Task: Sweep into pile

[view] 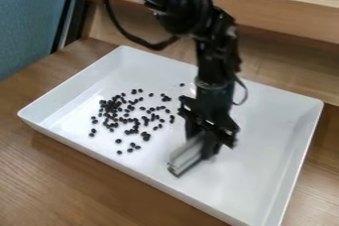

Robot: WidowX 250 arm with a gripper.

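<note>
Beans [145,136], small and black, lay loosely scattered over the left part of the white tray [265,121], some bunched together, a few strays apart. To their right, the black gripper [202,145] hung over the middle of the tray, its fingers clamped on a pale grey scraper [185,157]. The tray sat on a wooden table [66,170], near a raised wooden ledge [285,12]; blue fabric [27,17] showed at the upper left.

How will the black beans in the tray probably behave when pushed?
The black beans look small and rounded, so they may roll. They lie loose, so some could scatter. The white tray has raised walls, which should probably stop them.
</note>
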